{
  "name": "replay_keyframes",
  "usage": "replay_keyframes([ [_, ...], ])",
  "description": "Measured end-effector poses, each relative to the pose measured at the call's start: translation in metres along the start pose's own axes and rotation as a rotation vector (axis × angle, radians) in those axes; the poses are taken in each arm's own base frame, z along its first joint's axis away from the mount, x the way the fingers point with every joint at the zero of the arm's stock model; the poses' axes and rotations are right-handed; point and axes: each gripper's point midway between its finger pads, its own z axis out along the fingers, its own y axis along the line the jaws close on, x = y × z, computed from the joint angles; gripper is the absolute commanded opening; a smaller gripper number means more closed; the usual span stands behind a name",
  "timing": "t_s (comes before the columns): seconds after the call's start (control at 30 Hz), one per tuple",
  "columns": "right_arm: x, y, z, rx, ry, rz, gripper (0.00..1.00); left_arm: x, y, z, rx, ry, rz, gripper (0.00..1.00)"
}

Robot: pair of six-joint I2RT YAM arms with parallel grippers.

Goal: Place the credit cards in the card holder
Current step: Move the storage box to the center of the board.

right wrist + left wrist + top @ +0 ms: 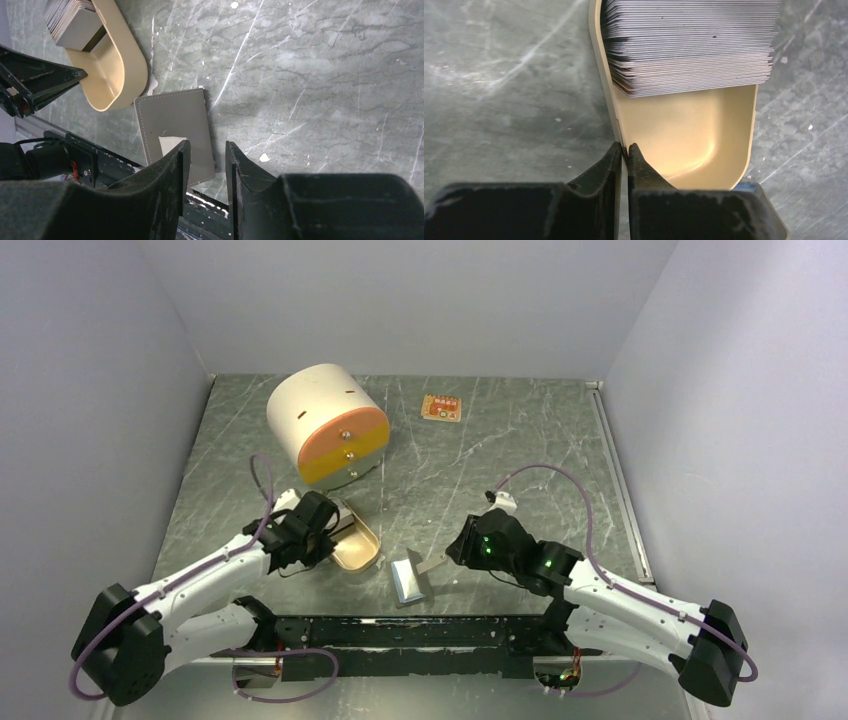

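The card holder (172, 122) looks unfilled as yet; the left gripper (625, 146) pinches the rim of the tan tin (684, 135), the right gripper (206, 145) hovers half-open, empty.

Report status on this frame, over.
Left gripper pinched shut on tin rim. Right gripper open at card holder edge. Cards stacked in tin. Holder unobstructed.

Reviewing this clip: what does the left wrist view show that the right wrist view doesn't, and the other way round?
Only the left wrist view: the left gripper closed on the rim of the tan tin, seen close up, and the separate edges in the stack of grey cards. Only the right wrist view: most of the card holder lying flat, with the right gripper open over it. Both: the tan tin, the stack of grey cards inside it, and the marbled table.
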Motion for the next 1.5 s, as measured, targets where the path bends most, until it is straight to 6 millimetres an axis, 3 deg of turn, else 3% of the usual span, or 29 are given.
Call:
replay_keyframes([
  [0.7,0.009,-0.001,0.005,-0.026,0.017,0.005,0.36,0.012,-0.083,0.021,0.142,-0.035,0.317,0.09],
  [1.0,0.011,0.004,0.007,-0.059,0.025,0.013,0.36,0.003,-0.121,0.021,0.238,-0.088,0.401,0.09],
  [1.23,0.014,0.006,0.009,-0.070,0.033,0.014,0.36,-0.004,-0.141,0.021,0.311,-0.139,0.452,0.09],
  [1.5,0.013,0.009,0.010,-0.080,0.032,0.017,0.36,-0.005,-0.156,0.036,0.319,-0.166,0.505,0.09],
])
